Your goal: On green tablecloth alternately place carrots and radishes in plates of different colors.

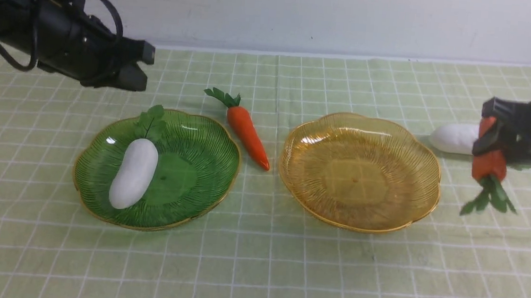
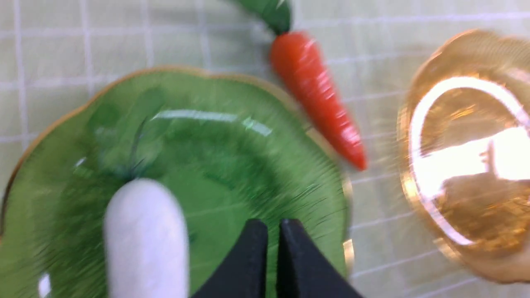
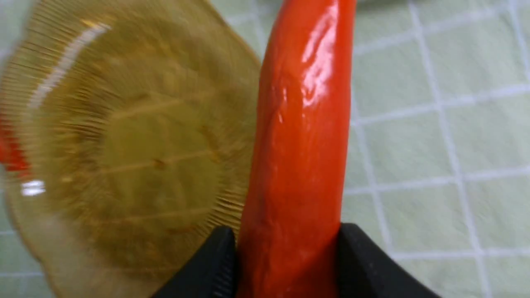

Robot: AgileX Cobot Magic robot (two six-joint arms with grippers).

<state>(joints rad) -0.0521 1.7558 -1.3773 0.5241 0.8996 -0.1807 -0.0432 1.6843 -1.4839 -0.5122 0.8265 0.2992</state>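
A white radish (image 1: 134, 172) lies in the green plate (image 1: 206, 173) on the green tablecloth (image 1: 256, 271); it also shows in the left wrist view (image 2: 145, 236). A carrot (image 1: 248, 131) lies on the cloth between the green plate and the empty amber plate (image 1: 360, 173). My left gripper (image 1: 134, 70) is shut and empty, raised behind the green plate; its fingers (image 2: 271, 248) touch. My right gripper (image 1: 494, 138) is shut on a second carrot (image 1: 489, 162), held in the air right of the amber plate with its leaves hanging down; it fills the right wrist view (image 3: 302, 145). A second radish (image 1: 453, 137) lies behind it.
A pale wall rises behind the cloth's far edge. Open cloth stretches across the whole front of the table. The amber plate (image 3: 124, 157) sits beside the held carrot in the right wrist view. The green plate (image 2: 256, 165) and lying carrot (image 2: 319, 95) show in the left wrist view.
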